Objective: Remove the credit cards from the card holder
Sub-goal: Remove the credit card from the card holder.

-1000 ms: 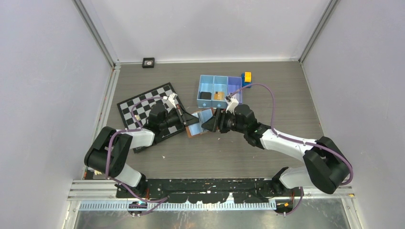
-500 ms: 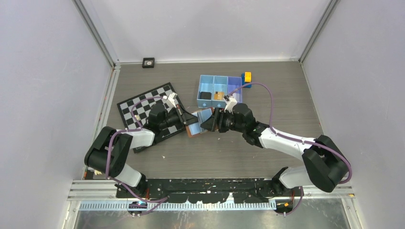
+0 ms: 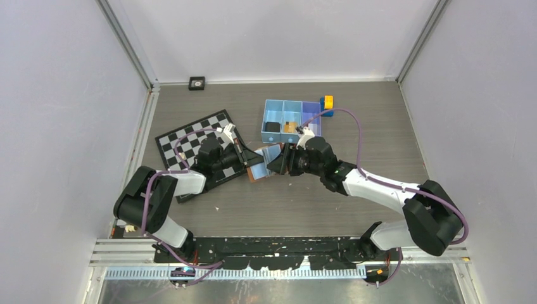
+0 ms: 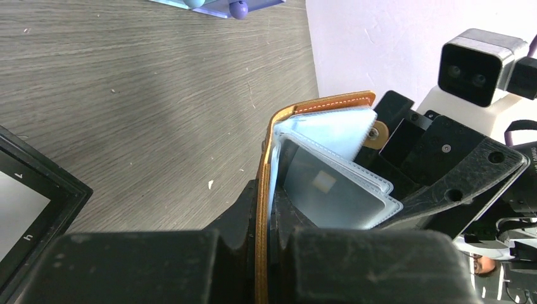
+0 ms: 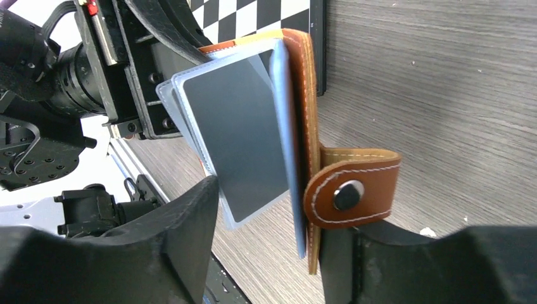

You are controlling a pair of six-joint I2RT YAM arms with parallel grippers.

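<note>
1. Your left hand is clamped down tight on the brown cover of the card holder, with the cover on edge between its fingers.
2. From above, the card holder sits mid-worktop. The left hand is at its 9 o'clock and your right hand at its 3 o'clock, the two almost nose to nose.
3. The holder is open, and the clear sleeves fan out of it toward the right hand. The cards are in those sleeves, none of them out.
4. From the right wrist, a grey card faces you inside the front sleeve, tilted away from the cover.
5. The right hand's jaws stand wide. One finger is on the sleeve side and the other finger is behind the strap, with bare worktop showing between them. It is straddling the sleeves and cover and gripping nothing.
6. The strap, with its metal snap, sticks out from the cover at 3 o'clock in that view.
7. At 12 o'clock from the holder is the blue tray, with something dark in its left compartment and something brownish in the middle one.
8. A yellow-and-blue block sits just beside the tray's corner at 2 o'clock.
9. The checkerboard lies at 9 o'clock, partly under your left arm.
</note>
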